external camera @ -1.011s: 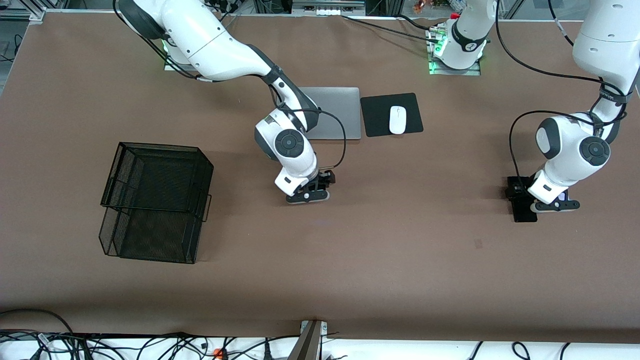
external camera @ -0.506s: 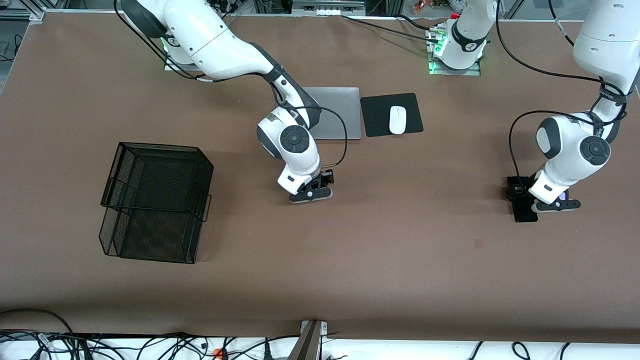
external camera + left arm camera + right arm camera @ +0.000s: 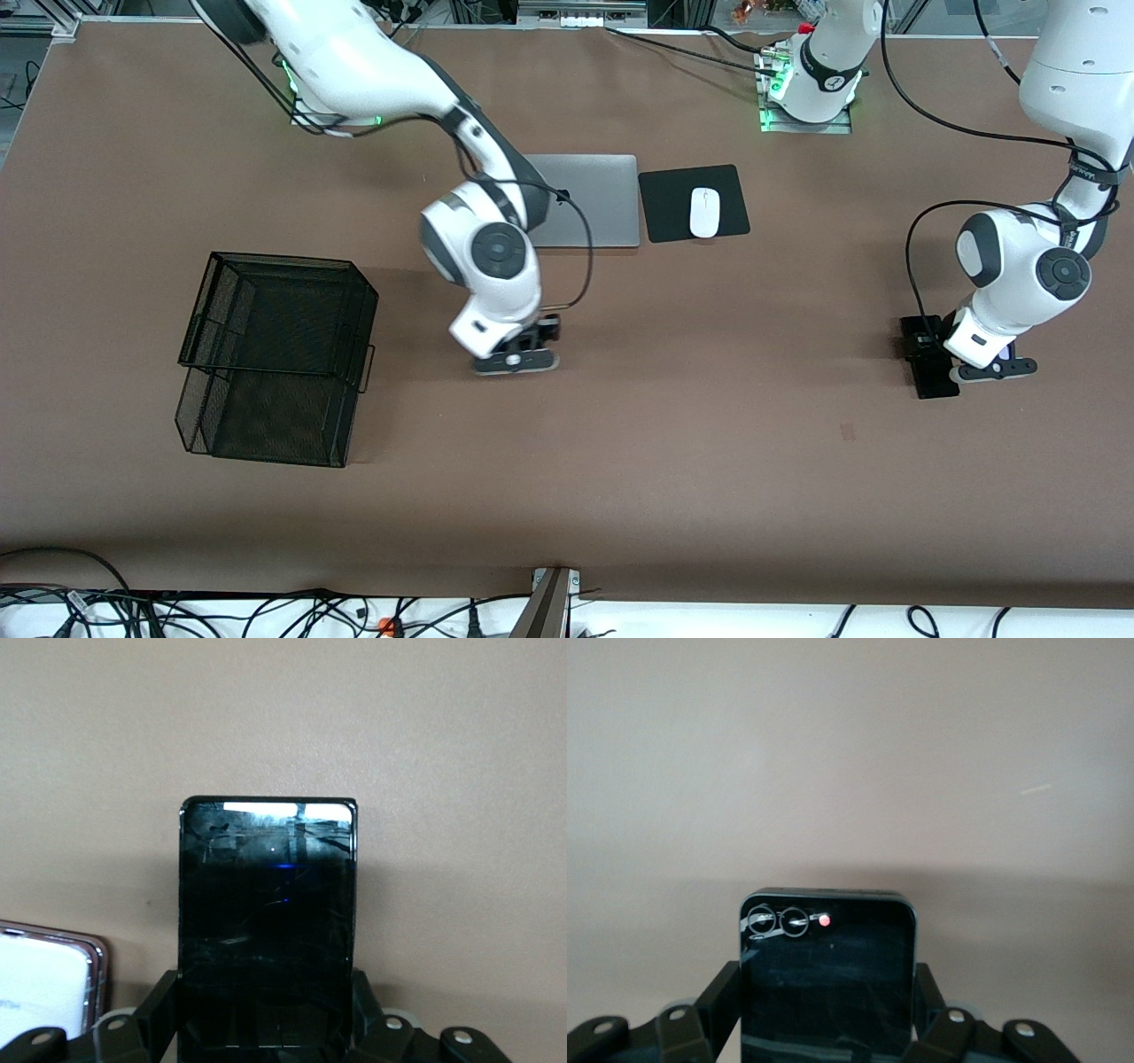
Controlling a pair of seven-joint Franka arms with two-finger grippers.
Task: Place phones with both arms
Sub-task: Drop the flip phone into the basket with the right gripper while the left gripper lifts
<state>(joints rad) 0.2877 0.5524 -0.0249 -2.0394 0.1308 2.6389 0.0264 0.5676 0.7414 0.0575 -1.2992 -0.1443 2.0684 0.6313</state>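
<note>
The right tool point(image 3: 516, 361) has shifted toward the wire basket point(image 3: 276, 356), clamped on the small black phone point(image 3: 826, 979). The left tool point(image 3: 992, 370) grips the long black phone point(image 3: 267, 921) low over the worktop point(image 3: 709, 461), beside the pale phone point(image 3: 44, 988).

Right end effector point(image 3: 516, 361) with small black phone point(image 3: 826, 979), now shifted toward the mesh basket point(image 3: 276, 354).
</note>
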